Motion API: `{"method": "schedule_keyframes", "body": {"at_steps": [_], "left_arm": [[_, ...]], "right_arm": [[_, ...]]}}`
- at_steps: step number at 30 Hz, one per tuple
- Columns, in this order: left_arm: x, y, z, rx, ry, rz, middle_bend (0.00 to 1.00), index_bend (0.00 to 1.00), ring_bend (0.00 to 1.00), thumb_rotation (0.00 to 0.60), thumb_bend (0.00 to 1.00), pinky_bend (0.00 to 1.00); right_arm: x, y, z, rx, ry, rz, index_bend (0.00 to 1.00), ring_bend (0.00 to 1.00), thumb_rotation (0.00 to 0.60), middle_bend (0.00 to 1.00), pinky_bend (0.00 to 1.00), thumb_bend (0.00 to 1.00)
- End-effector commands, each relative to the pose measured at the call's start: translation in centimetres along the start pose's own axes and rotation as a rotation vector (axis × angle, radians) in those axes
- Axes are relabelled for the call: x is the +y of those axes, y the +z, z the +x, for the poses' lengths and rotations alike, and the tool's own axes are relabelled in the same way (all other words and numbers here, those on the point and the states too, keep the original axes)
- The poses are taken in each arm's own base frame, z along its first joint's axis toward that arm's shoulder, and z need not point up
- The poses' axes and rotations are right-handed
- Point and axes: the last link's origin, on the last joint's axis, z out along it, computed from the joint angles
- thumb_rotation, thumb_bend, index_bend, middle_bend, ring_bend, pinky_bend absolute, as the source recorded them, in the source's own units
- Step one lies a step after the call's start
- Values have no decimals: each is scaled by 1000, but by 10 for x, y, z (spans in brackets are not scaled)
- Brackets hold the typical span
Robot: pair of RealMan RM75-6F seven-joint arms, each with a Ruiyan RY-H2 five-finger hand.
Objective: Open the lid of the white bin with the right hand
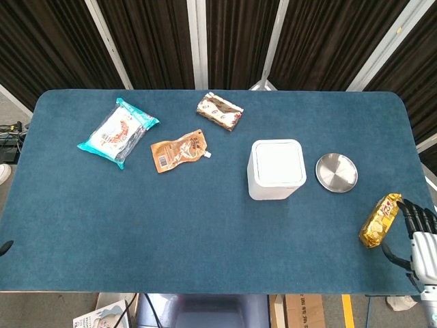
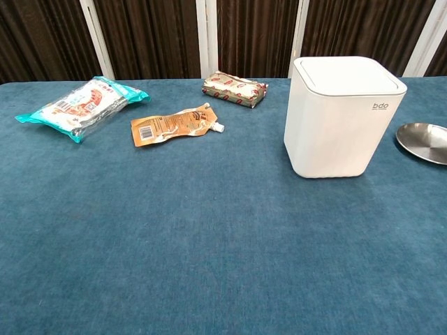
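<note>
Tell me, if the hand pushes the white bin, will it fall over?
Probably not easily: the bin stands upright on a broad flat base. It looks like thin plastic, so likely light, and the cloth-covered table may grip it, so a push high up could tilt it.

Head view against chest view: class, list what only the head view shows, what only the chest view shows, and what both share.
Only the head view shows the gold snack packet, the right robot hand beside it, and the table's edges. Only the chest view shows the logo on the white bin. Both share the bin, its closed lid, the steel plate, orange spout pouch and two snack packs.
</note>
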Motion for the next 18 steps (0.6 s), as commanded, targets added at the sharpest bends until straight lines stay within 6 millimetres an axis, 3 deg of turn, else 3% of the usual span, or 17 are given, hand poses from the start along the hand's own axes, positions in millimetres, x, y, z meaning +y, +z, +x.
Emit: {"method": "schedule_keyframes", "body": {"at_steps": [1, 3, 7, 14, 16, 18], "left_arm": [[2, 2, -2, -7, 5, -1, 221, 266, 115, 600, 165, 254], [4, 2, -3, -9, 4, -9, 221, 266, 115, 600, 165, 254], [4, 3, -4, -10, 4, -6, 221, 265, 115, 600, 164, 256], [4, 4, -5, -13, 7, 2, 221, 261, 115, 600, 164, 261], [3, 4, -4, -11, 6, 5, 221, 261, 115, 600, 164, 261], [2, 3, -3, -7, 4, 8, 221, 260, 115, 600, 165, 261]], "right_arm": [[-15, 10, -1, 25, -6, 34, 107, 236, 600, 147, 263, 277], [-26, 18, 0, 18, -1, 54, 143, 404, 600, 300, 458, 277], [-46, 34, 6, -37, 6, 109, 163, 633, 600, 519, 711, 284], [-81, 58, 18, -30, -83, 173, 163, 804, 600, 755, 802, 535], [-97, 65, 19, -37, -98, 197, 161, 827, 600, 794, 806, 640], [-111, 72, 19, -62, -119, 218, 156, 834, 600, 807, 805, 682]]}}
